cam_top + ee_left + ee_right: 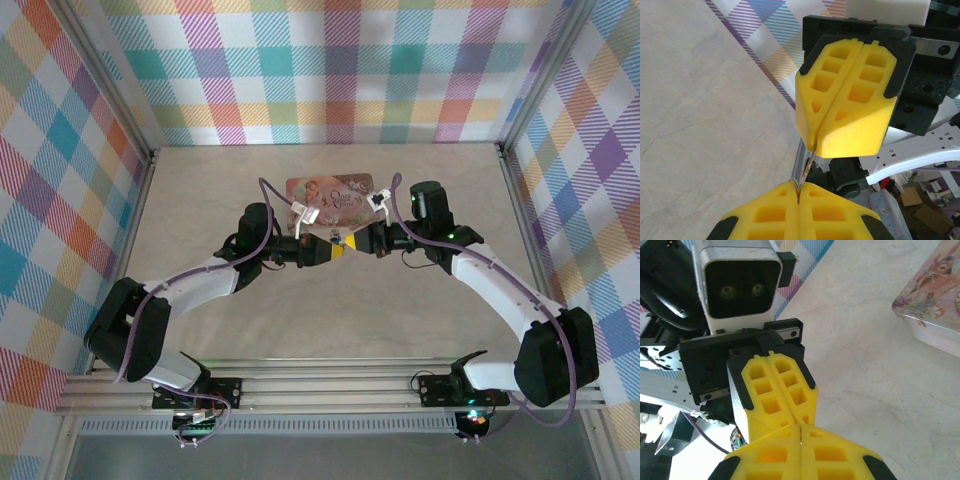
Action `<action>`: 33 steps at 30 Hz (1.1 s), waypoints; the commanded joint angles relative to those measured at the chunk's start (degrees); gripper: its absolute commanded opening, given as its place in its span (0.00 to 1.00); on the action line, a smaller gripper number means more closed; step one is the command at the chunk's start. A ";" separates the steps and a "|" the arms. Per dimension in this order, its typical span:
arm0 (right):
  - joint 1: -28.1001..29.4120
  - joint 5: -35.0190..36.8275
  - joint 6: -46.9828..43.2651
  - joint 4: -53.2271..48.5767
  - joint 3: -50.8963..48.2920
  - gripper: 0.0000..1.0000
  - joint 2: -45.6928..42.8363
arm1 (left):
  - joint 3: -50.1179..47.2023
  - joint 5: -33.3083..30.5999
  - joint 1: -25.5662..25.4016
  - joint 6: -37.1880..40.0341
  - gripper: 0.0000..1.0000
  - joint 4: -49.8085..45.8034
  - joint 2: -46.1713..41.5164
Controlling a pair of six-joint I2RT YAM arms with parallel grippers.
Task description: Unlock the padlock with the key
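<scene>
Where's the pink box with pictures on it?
Top view: the pink tin lies far-centre on the table, just behind the left gripper and right gripper.

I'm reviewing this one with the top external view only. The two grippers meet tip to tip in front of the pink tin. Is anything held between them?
Observer: Yes. The left wrist view shows a thin metal strip bridging the left gripper and the right gripper.
Operator: Are the jaws closed on it?
Observer: Both pairs of jaws are shut, and each end of the strip disappears into a seam between the fingertips.
</scene>
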 commanded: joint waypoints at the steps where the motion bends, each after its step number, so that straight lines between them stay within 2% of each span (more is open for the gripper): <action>1: 0.04 3.18 4.60 4.98 -0.43 0.20 -0.23 | 1.36 -2.34 -0.03 4.85 0.00 -7.41 -3.28; 5: 0.05 8.64 8.98 5.03 -2.02 0.45 -1.19 | 1.16 -7.08 1.07 9.88 0.00 -16.26 -6.23; 10: 1.91 22.08 14.51 -0.45 -3.46 0.50 -1.05 | -0.58 -14.24 1.66 14.26 0.00 -24.69 -9.64; 14: 11.27 41.98 13.64 -2.05 -4.05 0.51 1.66 | -1.94 -24.10 2.64 14.15 0.00 -30.62 -10.96; 16: 14.65 48.92 16.16 0.32 -2.41 0.51 5.76 | -1.75 -25.05 3.27 13.80 0.00 -31.07 -10.61; 19: 18.02 52.35 16.22 -1.96 3.20 0.52 13.19 | 0.05 -27.16 3.60 14.87 0.00 -34.82 -10.75; 23: 19.89 56.79 18.26 -7.19 9.37 0.53 21.60 | -2.79 -29.60 3.67 15.25 0.00 -35.25 -13.31; 28: 20.13 62.37 20.61 -6.81 12.59 0.53 26.34 | -4.93 -30.78 3.68 15.76 0.00 -35.35 -14.23; 33: 20.13 65.27 18.55 -3.17 13.49 0.52 29.60 | -6.35 -30.86 3.68 14.79 0.00 -33.42 -13.61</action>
